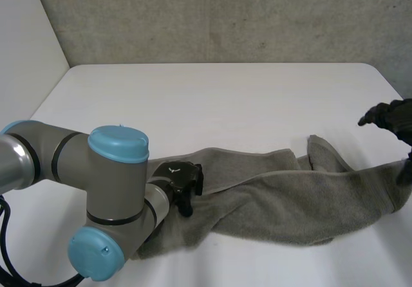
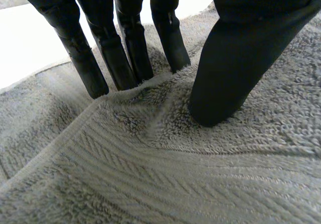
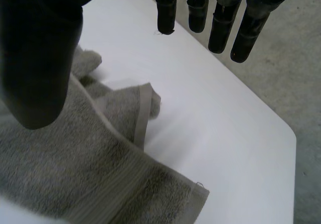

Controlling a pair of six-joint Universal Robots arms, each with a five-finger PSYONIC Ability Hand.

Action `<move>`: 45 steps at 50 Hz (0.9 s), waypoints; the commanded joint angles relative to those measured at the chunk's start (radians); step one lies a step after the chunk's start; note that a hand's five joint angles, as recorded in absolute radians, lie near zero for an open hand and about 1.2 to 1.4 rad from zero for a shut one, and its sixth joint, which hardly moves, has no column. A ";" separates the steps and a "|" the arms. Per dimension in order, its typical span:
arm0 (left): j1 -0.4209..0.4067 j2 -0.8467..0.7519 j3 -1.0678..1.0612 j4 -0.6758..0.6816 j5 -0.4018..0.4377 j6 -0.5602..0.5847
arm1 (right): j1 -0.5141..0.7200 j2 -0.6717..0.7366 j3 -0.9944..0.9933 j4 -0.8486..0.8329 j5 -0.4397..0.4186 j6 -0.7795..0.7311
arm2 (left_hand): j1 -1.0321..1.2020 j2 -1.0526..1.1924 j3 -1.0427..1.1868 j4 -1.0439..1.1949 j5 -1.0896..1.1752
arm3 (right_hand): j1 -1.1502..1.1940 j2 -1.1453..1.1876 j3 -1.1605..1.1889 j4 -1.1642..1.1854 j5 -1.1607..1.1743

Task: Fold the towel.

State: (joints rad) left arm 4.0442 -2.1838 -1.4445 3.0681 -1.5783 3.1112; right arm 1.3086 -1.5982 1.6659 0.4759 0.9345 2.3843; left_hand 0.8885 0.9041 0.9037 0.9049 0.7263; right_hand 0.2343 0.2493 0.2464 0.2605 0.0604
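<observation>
- The left hand (image 1: 180, 183) is set down on the left part of the towel (image 1: 290, 200), near its far edge.
- In the left wrist view, its fingers (image 2: 95, 78) are held nearly straight, with their tips planted in the pile behind a raised hemmed edge. The thumb (image 2: 225, 78) is pressed onto the cloth on the other side of that edge, so a ridge of towel is pinched between them.
- The right hand (image 1: 391, 118) is held above the table (image 1: 212, 107), at its right side, just beyond the towel's right end.
- In the right wrist view, its fingers (image 3: 220, 28) are kept straight and spread well apart from the thumb (image 3: 40, 63). Nothing is held or touched by them.
- A hemmed corner of the towel is seen below the right thumb, and bare table lies under the fingertips.
- The towel is laid bunched in a long, rumpled band across the near half of the table, from beside the left arm to the right edge. One flap is turned up near the right end.
- The far half of the table is left bare up to the wall (image 1: 225, 17).
- A rounded table corner is seen close to the right hand, with grey floor (image 3: 301, 58) beyond it.
- A small white mark is carried on the back of the left hand; it cannot be read.
</observation>
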 commanded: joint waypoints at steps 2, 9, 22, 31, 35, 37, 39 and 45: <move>0.004 0.004 -0.007 0.004 -0.018 0.001 | 0.098 0.119 -0.066 -0.039 0.035 0.079 | -0.060 -0.076 -0.076 -0.077 -0.073 | -0.060 -0.075 -0.072 -0.086 -0.060; 0.010 0.007 -0.011 0.004 -0.026 0.000 | 0.214 0.331 -0.196 -0.051 0.131 0.182 | -0.229 -0.244 -0.244 -0.245 -0.241 | -0.060 -0.075 -0.072 -0.086 -0.060; 0.009 0.012 -0.031 0.055 -0.046 0.003 | 0.219 0.495 -0.302 -0.155 0.323 0.132 | -0.258 -0.274 -0.273 -0.274 -0.270 | 0.027 0.012 0.015 0.001 0.026; 0.010 -0.002 -0.025 0.061 -0.043 0.017 | 0.201 0.543 -0.307 -0.148 0.431 -0.037 | -0.379 -0.394 -0.394 -0.395 -0.391 | 0.027 0.012 0.015 0.000 0.026; 0.010 -0.010 -0.023 0.081 -0.042 0.055 | 0.201 0.560 -0.311 -0.146 0.474 -0.062 | -0.381 -0.397 -0.397 -0.398 -0.394 | 0.177 0.162 0.164 0.150 0.176; 0.010 -0.013 -0.025 0.089 -0.042 0.069 | 0.201 0.563 -0.317 -0.145 0.491 -0.071 | -0.381 -0.397 -0.397 -0.398 -0.394 | 0.300 0.285 0.288 0.274 0.299; 0.009 -0.019 -0.022 0.093 -0.042 0.084 | 0.201 0.566 -0.328 -0.132 0.501 -0.080 | -0.381 -0.397 -0.397 -0.398 -0.394 | 0.597 0.583 0.585 0.571 0.597; 0.006 -0.034 -0.005 0.110 -0.038 0.109 | 0.207 0.569 -0.397 -0.062 0.503 -0.083 | -0.373 -0.388 -0.388 -0.389 -0.385 | 1.160 1.146 1.148 1.134 1.160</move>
State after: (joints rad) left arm 4.0524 -2.2068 -1.4627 3.1662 -1.6181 3.2027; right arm 1.5093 -1.0318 1.3297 0.3510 1.4357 2.3021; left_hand 0.4604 0.4526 0.4543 0.4526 0.2740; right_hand 1.1047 1.0875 1.0818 1.0831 0.9130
